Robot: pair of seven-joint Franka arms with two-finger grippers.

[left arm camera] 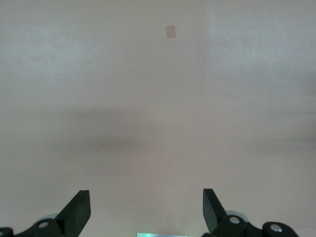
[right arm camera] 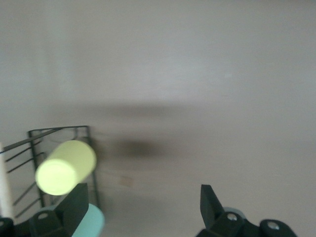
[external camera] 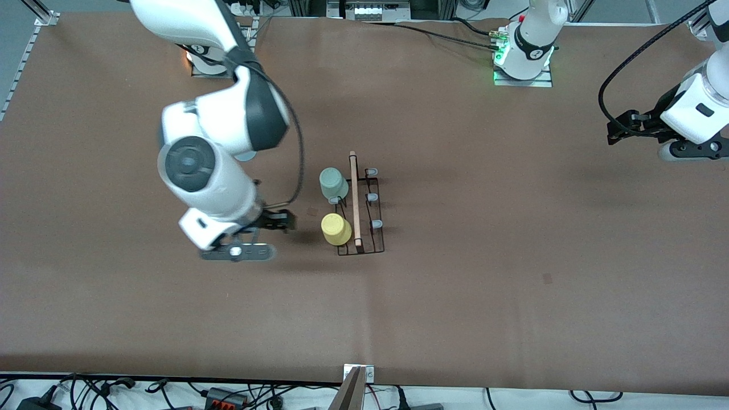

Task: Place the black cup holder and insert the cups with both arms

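The black cup holder [external camera: 370, 228] stands mid-table, its wooden rod [external camera: 354, 199] on top. A yellow cup [external camera: 336, 229] and a pale mint green cup [external camera: 333, 183] hang on pegs on the side toward the right arm's end. My right gripper [external camera: 279, 221] hovers open and empty just beside the yellow cup [right arm camera: 64, 168]. In the right wrist view the rack [right arm camera: 89, 148] and the mint cup [right arm camera: 94, 222] lie by one fingertip of that gripper [right arm camera: 143, 193]. A light blue sliver [external camera: 246, 155] shows under the right arm. My left gripper [external camera: 618, 128] [left arm camera: 146, 195] waits open over the left arm's end of the table.
Three grey-tipped pegs [external camera: 371, 197] on the rack's side toward the left arm carry nothing. A small tape mark [external camera: 547, 278] [left arm camera: 171, 31] lies on the brown tabletop. A metal bracket [external camera: 359, 373] and cables [external camera: 228, 393] line the edge nearest the front camera.
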